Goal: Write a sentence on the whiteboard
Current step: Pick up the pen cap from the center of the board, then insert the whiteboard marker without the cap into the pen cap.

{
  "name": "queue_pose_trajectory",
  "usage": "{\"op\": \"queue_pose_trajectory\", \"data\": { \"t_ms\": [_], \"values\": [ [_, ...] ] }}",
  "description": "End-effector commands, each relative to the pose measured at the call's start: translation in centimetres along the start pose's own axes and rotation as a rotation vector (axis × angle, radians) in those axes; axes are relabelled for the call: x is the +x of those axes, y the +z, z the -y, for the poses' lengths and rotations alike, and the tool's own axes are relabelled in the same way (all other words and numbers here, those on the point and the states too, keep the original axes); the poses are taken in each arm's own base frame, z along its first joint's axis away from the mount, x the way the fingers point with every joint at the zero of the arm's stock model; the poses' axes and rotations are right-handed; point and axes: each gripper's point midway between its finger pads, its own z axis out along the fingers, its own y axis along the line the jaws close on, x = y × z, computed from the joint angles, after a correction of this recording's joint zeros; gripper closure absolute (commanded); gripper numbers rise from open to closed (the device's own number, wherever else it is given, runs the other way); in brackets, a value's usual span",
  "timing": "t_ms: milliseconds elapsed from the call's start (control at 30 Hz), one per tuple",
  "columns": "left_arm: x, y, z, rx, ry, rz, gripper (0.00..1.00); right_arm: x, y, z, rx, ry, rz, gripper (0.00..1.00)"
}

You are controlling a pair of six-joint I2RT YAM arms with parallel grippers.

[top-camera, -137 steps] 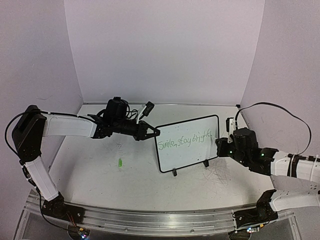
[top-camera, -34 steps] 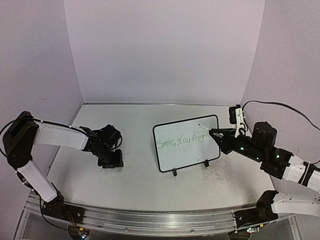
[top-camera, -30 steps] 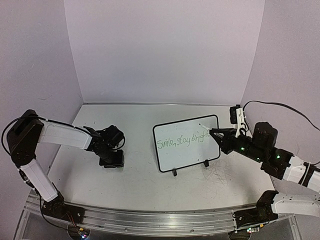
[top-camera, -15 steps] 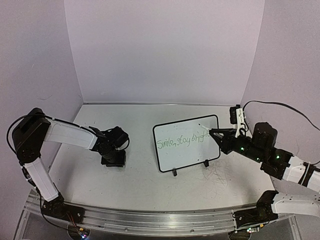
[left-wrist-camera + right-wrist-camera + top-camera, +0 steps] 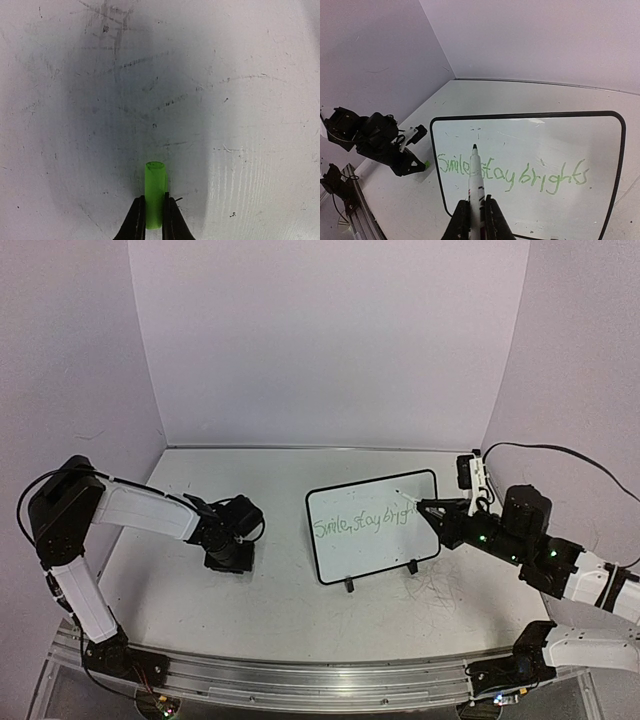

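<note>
Pale scribbled desk [image 5: 300, 610] from above: whiteboard [image 5: 380, 552] propped right of centre, sentence [image 5: 365, 521] across its middle; left gripper [image 5: 232, 558] down at centre-left, right gripper [image 5: 425, 508] at the whiteboard's right edge. Left wrist: pinched narrow on a green cap [image 5: 155, 185], bottom centre. Right wrist: clamped on a marker [image 5: 475, 175], tip over the green writing.

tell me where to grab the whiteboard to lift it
I'd grip the whiteboard by the thin black frame along its top edge, coming down from above. It stands propped on two clip feet, so that edge is free, and a claw there avoids smearing the sentence.
</note>
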Motion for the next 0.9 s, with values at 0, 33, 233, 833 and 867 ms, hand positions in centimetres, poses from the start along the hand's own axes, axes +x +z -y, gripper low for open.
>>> {"op": "queue_pose_trajectory", "data": {
  "t_ms": [0, 33, 233, 833, 867],
  "values": [
    [0.2, -0.2, -0.3, -0.015, 0.046, 0.004, 1.00, -1.0, 0.1, -0.4, -0.018, 0.007, 0.034, 0.96],
    [-0.3, -0.9, -0.2, -0.005, 0.053, 0.021, 1.00, -1.0, 0.1, -0.3, -0.015, 0.007, 0.031, 0.96],
    [-4.4, -8.8, 1.3, 0.104, 0.152, 0.204, 1.00, -0.9, 0.1, 0.6, 0.053, -0.040, -0.013, 1.00],
    [-5.2, -28.3, 9.7, 0.526, 0.935, 0.691, 1.00, 1.2, 3.7, -7.0, -0.307, -0.094, -0.303, 1.00],
    [-4.6, -27.7, 10.3, 0.537, 0.971, 0.680, 1.00, 1.5, 3.8, -7.6, -0.335, -0.094, -0.318, 1.00]
  ]
}}
